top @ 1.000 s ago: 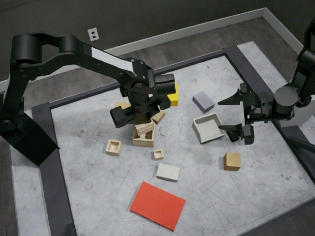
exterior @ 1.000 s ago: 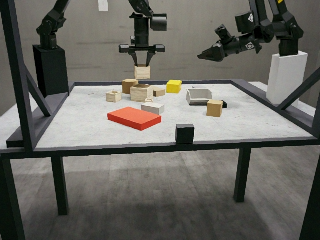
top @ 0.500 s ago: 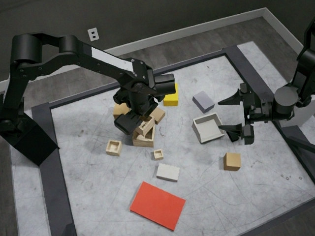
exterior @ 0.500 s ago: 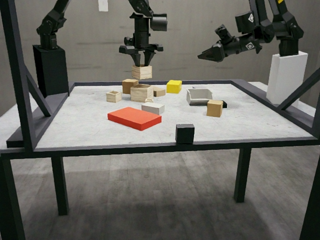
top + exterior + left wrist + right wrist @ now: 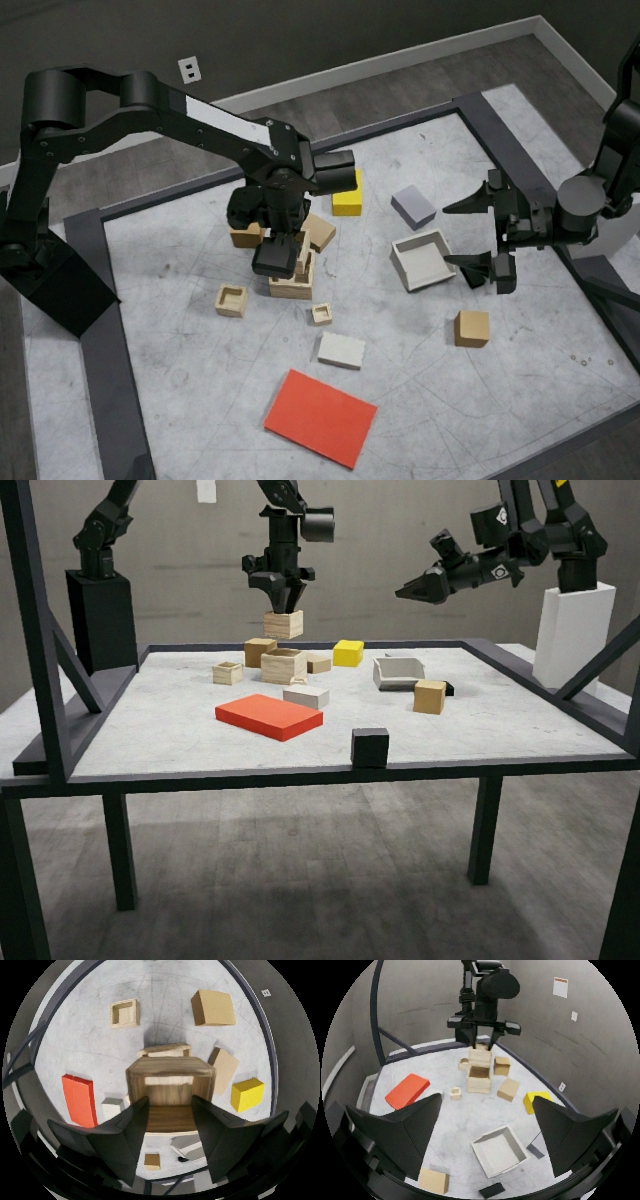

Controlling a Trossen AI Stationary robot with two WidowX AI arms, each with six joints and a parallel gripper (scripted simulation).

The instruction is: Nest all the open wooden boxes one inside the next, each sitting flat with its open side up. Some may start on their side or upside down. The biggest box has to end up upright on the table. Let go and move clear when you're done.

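- Broadly, the pale table [image 5: 206, 361] [image 5: 155, 748] [image 5: 85, 1025] [image 5: 455, 1135] carries the whole spread.
- Left gripper [image 5: 281, 253] [image 5: 284, 612] [image 5: 170, 1101] [image 5: 482, 1049]: fingers partway apart, tips at the open top of a raised wooden box, which it holds.
- Right gripper [image 5: 448, 235] [image 5: 398, 592] [image 5: 487, 1100]: spread nearly full, holding nothing, above the table.
- Red slab [image 5: 320, 418] [image 5: 268, 715] [image 5: 80, 1101] [image 5: 407, 1091]: lying flat.
- Grey tray [image 5: 422, 263] [image 5: 399, 684] [image 5: 192, 1147] [image 5: 500, 1152]: open side up, near the right gripper in the top view.
- Biggest wooden box [image 5: 291, 289] [image 5: 283, 667] [image 5: 165, 1051] [image 5: 479, 1085]: upright on the table, opening up.
- Held wooden box [image 5: 303, 250] [image 5: 283, 624] [image 5: 170, 1066] [image 5: 480, 1056]: open side up, above the biggest one and apart from it.
- Small wooden box [image 5: 231, 304] [image 5: 227, 674] [image 5: 124, 1020] [image 5: 463, 1065]: upright beside the biggest, not nested.
- Tiniest wooden box [image 5: 321, 317] [image 5: 297, 680] [image 5: 455, 1095]: upright, outside the others, near the white block [image 5: 341, 351] [image 5: 306, 697] [image 5: 113, 1108].
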